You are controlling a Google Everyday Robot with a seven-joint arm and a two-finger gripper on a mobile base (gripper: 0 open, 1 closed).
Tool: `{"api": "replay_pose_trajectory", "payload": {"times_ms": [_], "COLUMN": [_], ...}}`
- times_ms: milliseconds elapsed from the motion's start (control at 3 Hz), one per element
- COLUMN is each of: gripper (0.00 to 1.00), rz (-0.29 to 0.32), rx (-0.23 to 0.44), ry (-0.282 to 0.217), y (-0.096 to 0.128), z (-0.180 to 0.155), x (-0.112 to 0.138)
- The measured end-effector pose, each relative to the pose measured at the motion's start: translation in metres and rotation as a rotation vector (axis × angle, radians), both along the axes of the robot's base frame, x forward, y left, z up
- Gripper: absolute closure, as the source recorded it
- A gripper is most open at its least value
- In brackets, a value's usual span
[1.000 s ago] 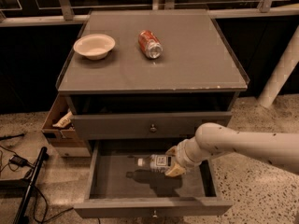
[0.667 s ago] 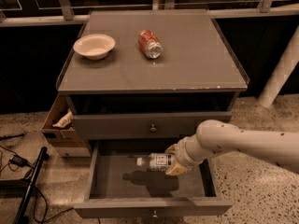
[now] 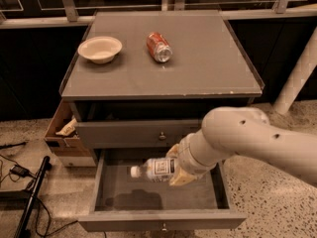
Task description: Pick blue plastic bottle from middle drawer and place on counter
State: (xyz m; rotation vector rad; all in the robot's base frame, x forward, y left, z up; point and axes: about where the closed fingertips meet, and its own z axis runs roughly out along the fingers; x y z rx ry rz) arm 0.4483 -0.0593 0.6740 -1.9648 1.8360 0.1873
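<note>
The hand [image 3: 176,166] pinches the bottle [image 3: 152,168] sideways above the open drawer [image 3: 163,216]; lifted toward the bench [image 3: 198,58], its cap could catch the upper drawer front [image 3: 124,133] and twist loose.

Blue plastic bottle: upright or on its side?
On its side: blue plastic bottle is horizontal, cap pointing left, gripped by the end effector over the open drawer.
</note>
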Motion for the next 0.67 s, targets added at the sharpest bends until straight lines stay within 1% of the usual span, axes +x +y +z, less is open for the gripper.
{"api": "replay_pose_trajectory", "payload": {"times_ms": [333,667], "gripper": [1.0,1.0], "rz": [-0.005,-0.004], "rx": [-0.032,-0.028], "ry": [-0.035,-0.038], "y": [-0.0034,-0.003], "z": [0.031,0.0283], "x": [-0.0091,-0.0071]}}
